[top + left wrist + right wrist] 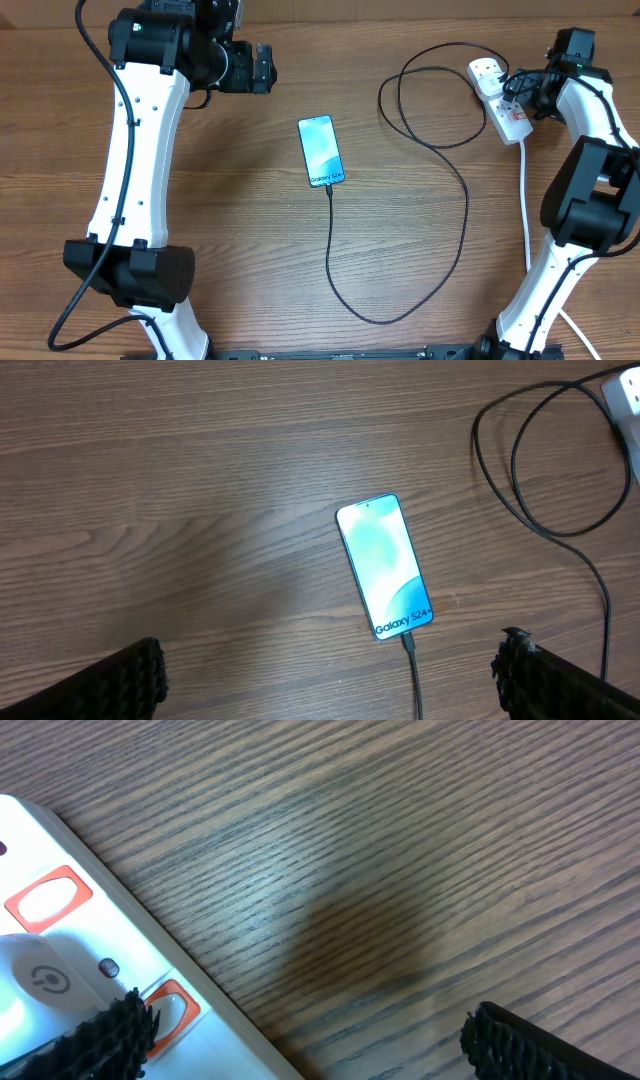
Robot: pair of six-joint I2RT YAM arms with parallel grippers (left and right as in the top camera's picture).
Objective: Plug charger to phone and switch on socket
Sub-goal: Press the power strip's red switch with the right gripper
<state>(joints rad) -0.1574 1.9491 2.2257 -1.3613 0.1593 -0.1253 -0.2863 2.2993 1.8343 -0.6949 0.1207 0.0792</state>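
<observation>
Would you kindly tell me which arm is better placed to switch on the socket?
Right. The right gripper is open just over the socket, whose red switches show in its wrist view. The left gripper is far off, near the phone.

Overhead looks straight down on the whole bench (250, 250). Left wrist, high up, shares the phone (321, 151) with it; right wrist sits close over the socket (484, 72) at two o'clock.

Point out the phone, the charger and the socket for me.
phone (321, 150), overhead view, middle of its screen.
charger (408, 645), left wrist view, connector tip at the phone's lower edge.
socket (484, 70), overhead view, far rounded end.
</observation>
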